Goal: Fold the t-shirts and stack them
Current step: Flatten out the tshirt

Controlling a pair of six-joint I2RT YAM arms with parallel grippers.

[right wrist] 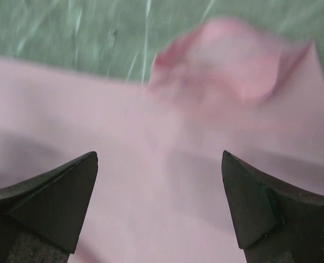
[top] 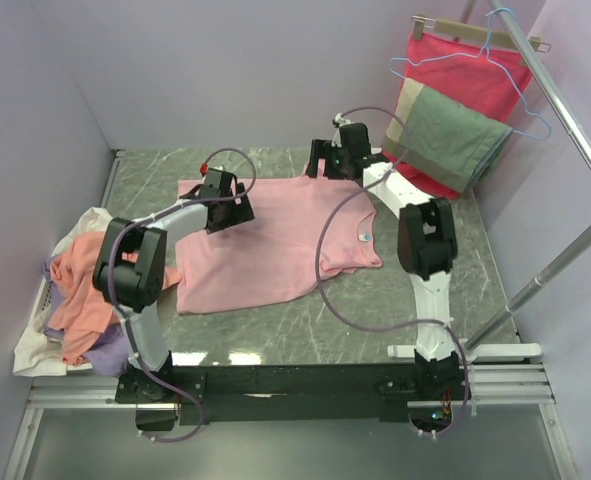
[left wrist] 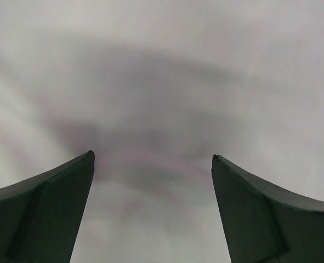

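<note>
We see the pink shirt (top: 275, 240) spread flat about mid-table (top: 305, 330), lying sideways: neck opening with a small label to the right, hem to the left. It's mostly smooth with a few light wrinkles, and the near-left hem corner is squared off. In the right wrist view the pink cloth fills the lower frame, one edge bunched into a rounded fold against the table; too blurry for us to tell which part. The others sit unfolded in a crumpled pile at the table's left edge: salmon-orange shirt (top: 75, 290) on top, white shirt (top: 87, 225) under it on the far side, lilac shirt (top: 110, 352) poking out on the near side.
</note>
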